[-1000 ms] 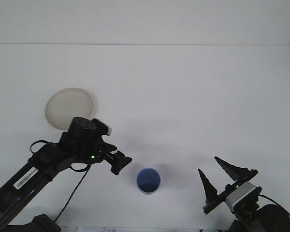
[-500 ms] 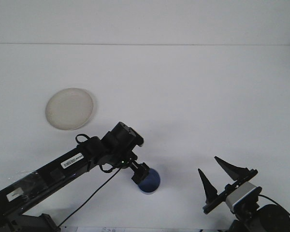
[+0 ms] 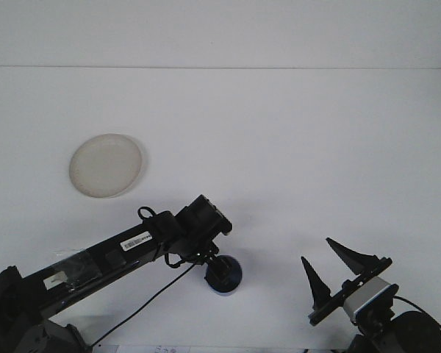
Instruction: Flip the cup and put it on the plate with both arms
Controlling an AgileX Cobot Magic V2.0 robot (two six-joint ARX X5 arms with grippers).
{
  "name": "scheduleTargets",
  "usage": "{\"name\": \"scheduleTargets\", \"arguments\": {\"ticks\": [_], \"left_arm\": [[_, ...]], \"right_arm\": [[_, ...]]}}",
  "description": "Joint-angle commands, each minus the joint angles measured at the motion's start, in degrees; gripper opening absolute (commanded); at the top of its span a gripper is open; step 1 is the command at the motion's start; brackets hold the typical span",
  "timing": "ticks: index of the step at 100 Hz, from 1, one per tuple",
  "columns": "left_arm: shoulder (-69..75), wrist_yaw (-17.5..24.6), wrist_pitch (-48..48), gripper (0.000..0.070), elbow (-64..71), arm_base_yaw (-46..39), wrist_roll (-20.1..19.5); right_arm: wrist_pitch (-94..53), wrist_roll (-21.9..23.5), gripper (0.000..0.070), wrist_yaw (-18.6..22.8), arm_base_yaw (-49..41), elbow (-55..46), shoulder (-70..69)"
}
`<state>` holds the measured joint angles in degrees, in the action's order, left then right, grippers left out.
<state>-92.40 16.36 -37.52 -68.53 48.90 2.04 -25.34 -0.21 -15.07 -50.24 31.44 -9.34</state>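
Observation:
A blue cup [image 3: 232, 279] stands near the front edge of the white table, with its opening up as far as I can see. My left gripper [image 3: 218, 268] is down on the cup's left side and covers much of its rim. A round white plate [image 3: 106, 165] lies empty at the left, well behind the left arm. My right gripper [image 3: 316, 249] stands open at the front right, a good way right of the cup, and holds nothing.
The white table [image 3: 294, 147] runs back to a wall line at the far edge. My left arm [image 3: 110, 254] slants across the front left, with a black cable hanging under it.
My left arm has swung right from beside the plate and come down onto the blue cup. The plate is now fully uncovered. The right arm has not moved.

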Motion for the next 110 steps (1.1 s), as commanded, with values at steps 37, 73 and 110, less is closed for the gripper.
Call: {"name": "scheduleTargets", "arguments": {"ticks": [37,73,110], "left_arm": [[-1.3,-0.3,-4.9,0.0006,-4.9,1.3,-0.9],[1.5,-13.0,-21.1,0.0005,-22.8,-4.3,-7.0],[1.9,-15.5,-18.9,0.0005,-34.3,-33.0,-6.6]], "right_arm": [[0.8,0.0,0.0426,-0.1,-0.7,0.1,-0.1],[0.8,0.0,0.0426,-0.1,-0.7,0.1,-0.1],[0.8,0.0,0.0426,-0.1,-0.7,0.1,-0.1]]}}
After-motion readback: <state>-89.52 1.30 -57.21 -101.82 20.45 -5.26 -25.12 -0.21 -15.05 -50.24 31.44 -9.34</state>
